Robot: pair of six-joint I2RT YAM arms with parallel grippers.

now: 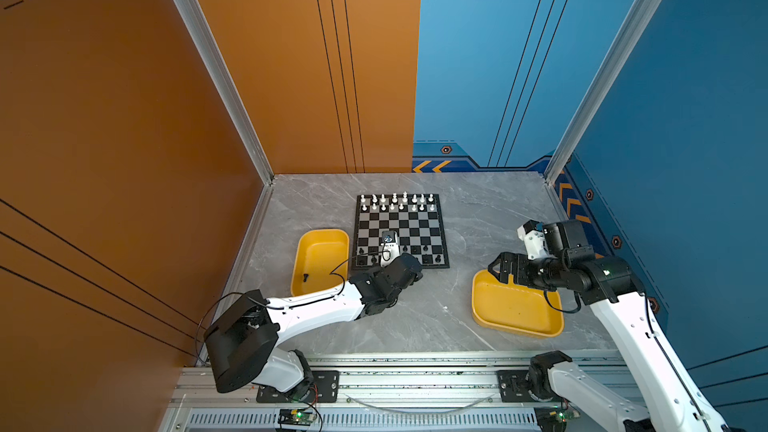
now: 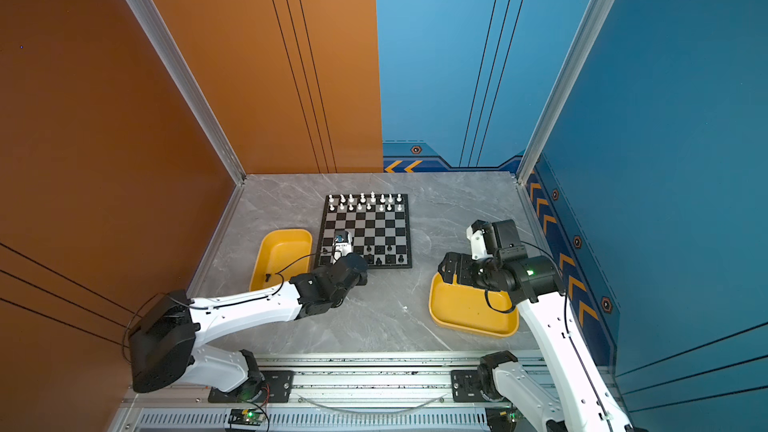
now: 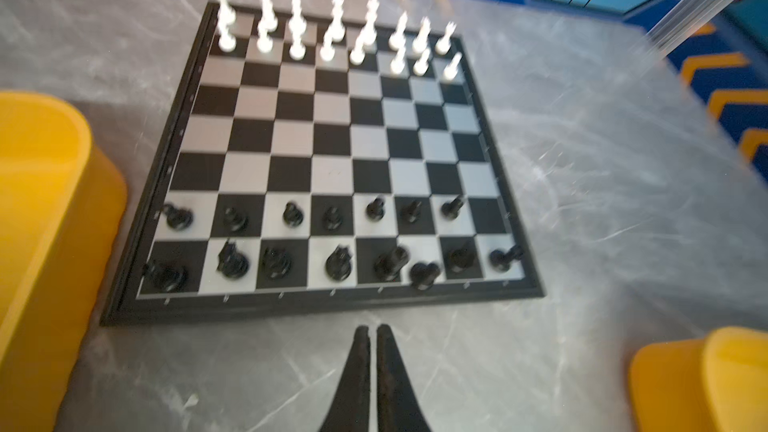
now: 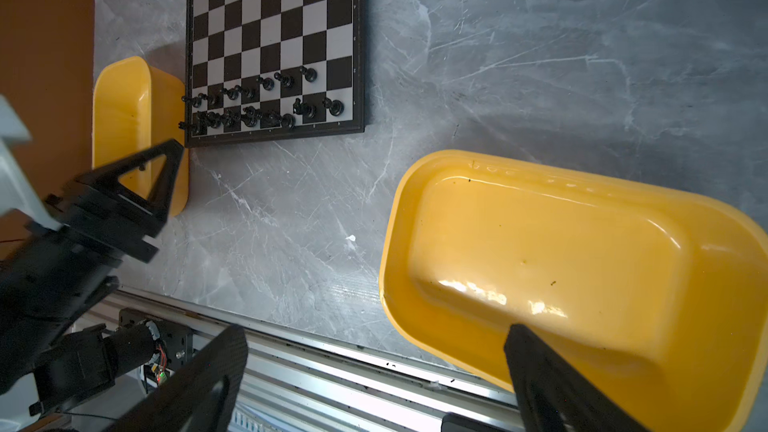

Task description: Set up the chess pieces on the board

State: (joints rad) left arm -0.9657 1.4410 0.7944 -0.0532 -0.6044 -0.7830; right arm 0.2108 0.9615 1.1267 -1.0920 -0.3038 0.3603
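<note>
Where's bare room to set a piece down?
Free: board middle four rows, between white pieces and black pieces; table right of the board. Crowded: both end double rows, bar one bare square ending the black pawns.

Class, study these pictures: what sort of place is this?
Probably a robot test cell, not a home: a left arm and right arm bolted to an aluminium rail, orange panel and blue panel walls, a staged chessboard.
</note>
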